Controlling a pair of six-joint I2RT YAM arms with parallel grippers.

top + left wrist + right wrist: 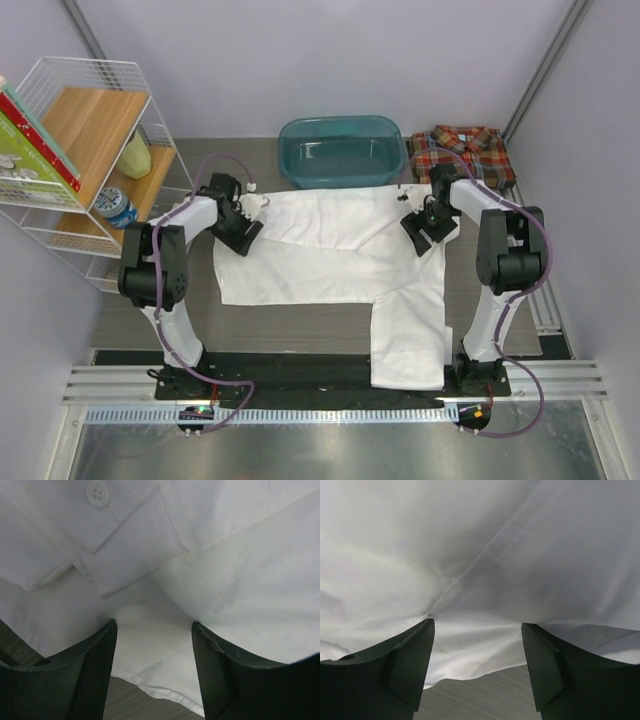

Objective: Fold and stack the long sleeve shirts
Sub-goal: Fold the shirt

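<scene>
Grey wood-grain table [300, 328], white shirt [330, 260] spread; wire shelf [90, 150] left.

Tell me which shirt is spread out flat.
The plain white shirt, laid open across the middle, one long part reaching toward the near edge. The plaid shirt lies as a small compact bundle at the far right, beside the teal tub.

Behind the spread shirt [330, 260] on the table [300, 325] sits the tub [342, 155], folded shirt [465, 150] to its right.
</scene>
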